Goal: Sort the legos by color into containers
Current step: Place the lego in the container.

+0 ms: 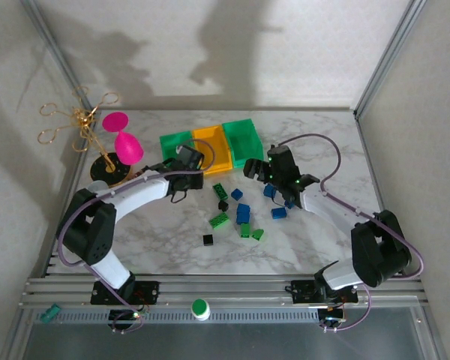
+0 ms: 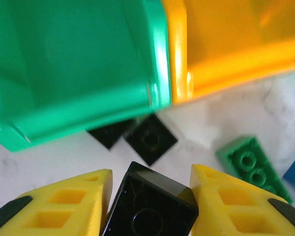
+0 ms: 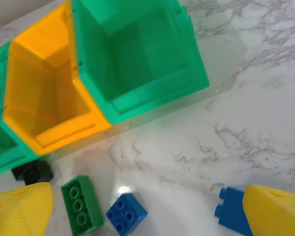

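The left gripper (image 2: 151, 183) is squeezing a black lego (image 2: 152, 211), probably light, stiff and slick, by its flat sides at the bottom centre of the left wrist view, while the right gripper (image 3: 147, 202) is hanging wide open.

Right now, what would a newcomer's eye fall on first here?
The bright row of bins, green, orange-yellow, green, stands at the back, with a pink goblet to its left. Blue, green and black legos lie scattered in front, and the left hand grips a black brick near the left green bin.
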Available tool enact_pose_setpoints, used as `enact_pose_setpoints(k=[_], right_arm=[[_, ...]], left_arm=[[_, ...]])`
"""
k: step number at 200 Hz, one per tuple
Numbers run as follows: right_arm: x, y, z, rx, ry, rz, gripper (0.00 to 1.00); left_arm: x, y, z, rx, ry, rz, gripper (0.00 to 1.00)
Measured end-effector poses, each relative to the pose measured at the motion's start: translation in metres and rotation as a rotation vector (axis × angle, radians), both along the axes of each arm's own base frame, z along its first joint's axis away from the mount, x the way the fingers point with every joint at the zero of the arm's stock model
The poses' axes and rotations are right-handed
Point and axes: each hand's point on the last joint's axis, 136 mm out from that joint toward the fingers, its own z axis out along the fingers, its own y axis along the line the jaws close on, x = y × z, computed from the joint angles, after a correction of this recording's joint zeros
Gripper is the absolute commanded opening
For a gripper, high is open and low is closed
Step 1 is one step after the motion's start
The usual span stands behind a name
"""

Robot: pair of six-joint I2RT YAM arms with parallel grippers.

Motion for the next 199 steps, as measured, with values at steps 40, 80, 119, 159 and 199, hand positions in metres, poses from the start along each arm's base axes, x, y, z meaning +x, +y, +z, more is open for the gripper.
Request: enact_pose_setpoints(k=[40, 80, 119, 159, 199], right_arm=[[0.035, -0.009, -0.002, -0.035, -0.006, -0.034, 0.99], [0.067, -0.019, -0.014, -0.075, 0.002, -0.055, 0.99], [0.093, -0.019, -0.029, -0.118, 0.013, -0.041, 0.99], [0.122, -0.02, -0.045, -0.155, 0.021, -0.022, 0.99], [0.143, -0.017, -0.055, -0.166, 0.019, 0.021, 0.89]], left_arm=[[0.053, 0.024, 0.024, 0.008, -0.081, 0.122, 0.38], [0.084, 0.045, 0.005, 0.04, -0.073, 0.203, 0.38], [0.105, 0.051, -0.016, 0.062, -0.053, 0.232, 0.43], [0.11, 0.051, -0.021, 0.069, -0.052, 0.235, 0.5], [0.11, 0.051, -0.022, 0.075, -0.053, 0.234, 0.52]])
